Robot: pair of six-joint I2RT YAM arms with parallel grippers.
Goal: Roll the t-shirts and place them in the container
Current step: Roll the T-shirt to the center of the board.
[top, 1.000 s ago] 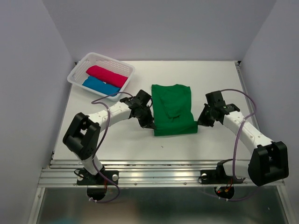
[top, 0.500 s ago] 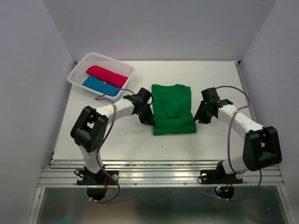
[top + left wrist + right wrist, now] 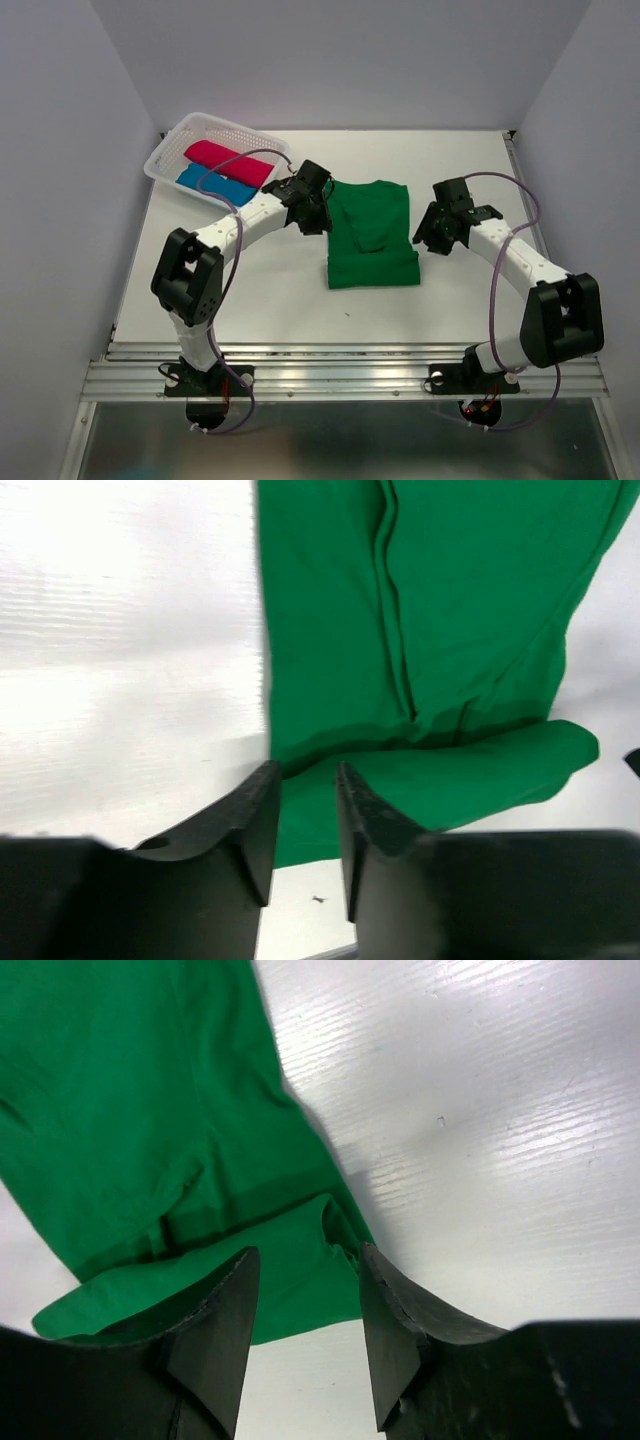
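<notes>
The green t-shirt point(image 3: 370, 235) lies flat in the middle of the tabletop point(image 3: 260, 300), collar away from the arms. Its near hem is turned over into one thick folded band. A second ago both hands were pinched shut at the two near corners of that band. They have since let go and travelled up along the shirt's sides, and the cloth has kept its fold. I take this to mean the first turn of the roll is laid and the arms are moving to take a fresh hold; most of the shirt's length is still unrolled.

The left hand point(image 3: 303, 780) hangs over the shirt's left edge with its jaws parted by a narrow gap and nothing between them. The right hand point(image 3: 308, 1252) hangs over the right edge, parted somewhat wider and also empty. Neither hand seems to touch the cloth.

Farther out, the crimson-pink t-shirt point(image 3: 230, 162) and the blue t-shirt point(image 3: 215, 183) lie rolled side by side in the white basket point(image 3: 165, 165) at the far left corner.
</notes>
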